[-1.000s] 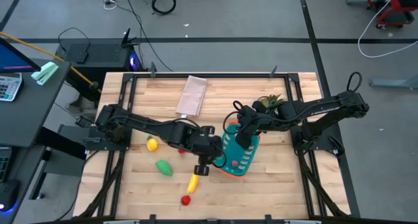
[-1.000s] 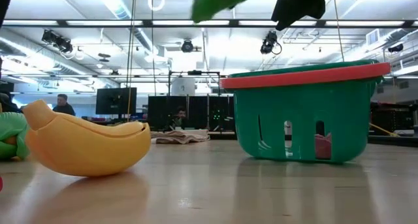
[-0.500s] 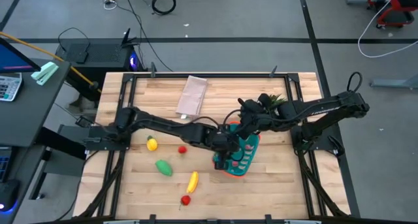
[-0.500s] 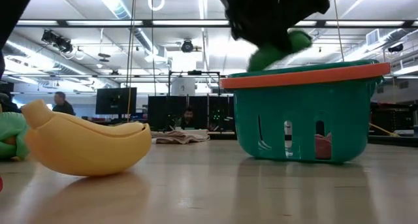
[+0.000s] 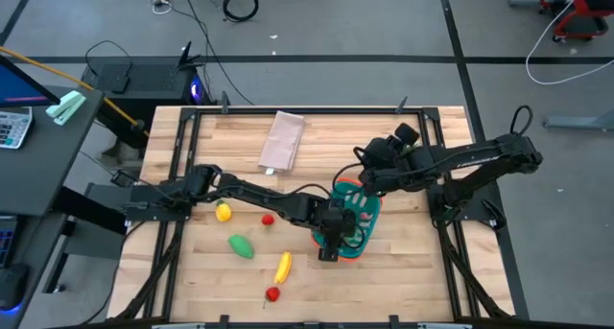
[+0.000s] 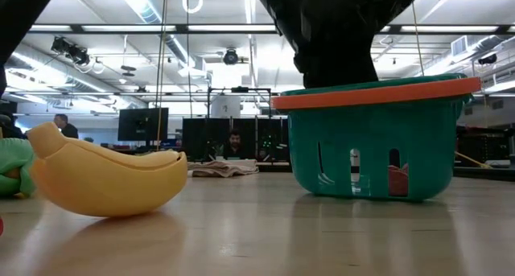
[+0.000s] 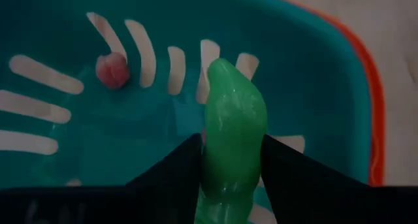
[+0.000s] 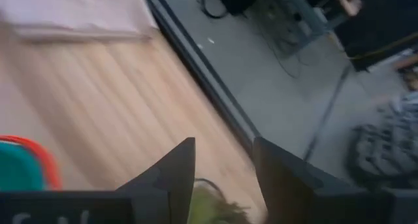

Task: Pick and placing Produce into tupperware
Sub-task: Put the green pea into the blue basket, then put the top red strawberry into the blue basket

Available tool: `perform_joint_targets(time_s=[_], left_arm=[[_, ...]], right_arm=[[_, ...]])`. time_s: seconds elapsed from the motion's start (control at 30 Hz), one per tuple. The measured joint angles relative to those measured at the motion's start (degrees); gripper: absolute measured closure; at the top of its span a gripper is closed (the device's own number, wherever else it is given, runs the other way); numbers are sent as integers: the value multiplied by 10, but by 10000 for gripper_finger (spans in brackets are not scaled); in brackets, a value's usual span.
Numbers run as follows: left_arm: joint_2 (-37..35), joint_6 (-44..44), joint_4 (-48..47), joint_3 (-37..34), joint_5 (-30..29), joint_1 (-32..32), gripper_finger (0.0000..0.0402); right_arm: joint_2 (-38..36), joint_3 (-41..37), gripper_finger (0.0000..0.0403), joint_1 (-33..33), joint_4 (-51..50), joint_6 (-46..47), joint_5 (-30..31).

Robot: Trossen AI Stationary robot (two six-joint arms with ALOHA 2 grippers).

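Observation:
The teal basket (image 5: 365,214) with an orange rim stands right of the table's middle; it also shows in the low view (image 6: 378,139). My left gripper (image 5: 329,235) reaches down into it, shut on a green pod (image 7: 232,126). A small red ball (image 7: 111,70) lies on the basket's floor. My right gripper (image 5: 368,174) hovers just beyond the basket's far side, open and empty (image 8: 224,159). On the table left of the basket lie a yellow lemon (image 5: 224,212), a red tomato (image 5: 269,219), a green pod (image 5: 240,246), a banana (image 5: 283,267) and a red ball (image 5: 273,293). My left gripper pinches the green pod between its two fingers (image 7: 186,159), on the pod's two sides at its rear part (image 7: 225,172). The fingers point down into the basket and lie along the pod. The pod's free end (image 7: 225,70) sticks out past the fingertips toward the basket's floor.
A flat beige cloth (image 5: 283,142) lies at the far middle of the table. A small green plant (image 5: 401,149) stands under my right arm. In the low view the banana (image 6: 105,179) lies left of the basket. People sit in the room behind the table.
My left gripper has carried the green pod toward the table's right edge, over the basket's rim and down inside it. My right gripper has drawn back from the basket toward the far edge and tipped upward.

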Motion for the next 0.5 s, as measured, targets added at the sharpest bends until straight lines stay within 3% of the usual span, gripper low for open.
perform_joint_targets(time_s=[0.17, 0.33, 0.5], left_arm=[[0, 0, 1, 0, -1, 1, 203], [0, -26, 0, 0, -1, 2, 177], [-15, -97, -6, 24, 1, 2, 178]], right_arm=[[0, 0, 240, -41, -50, 18, -16], [0, 0, 240, -77, -49, 15, -102], [0, 0, 240, -95, -48, 5, -181]])
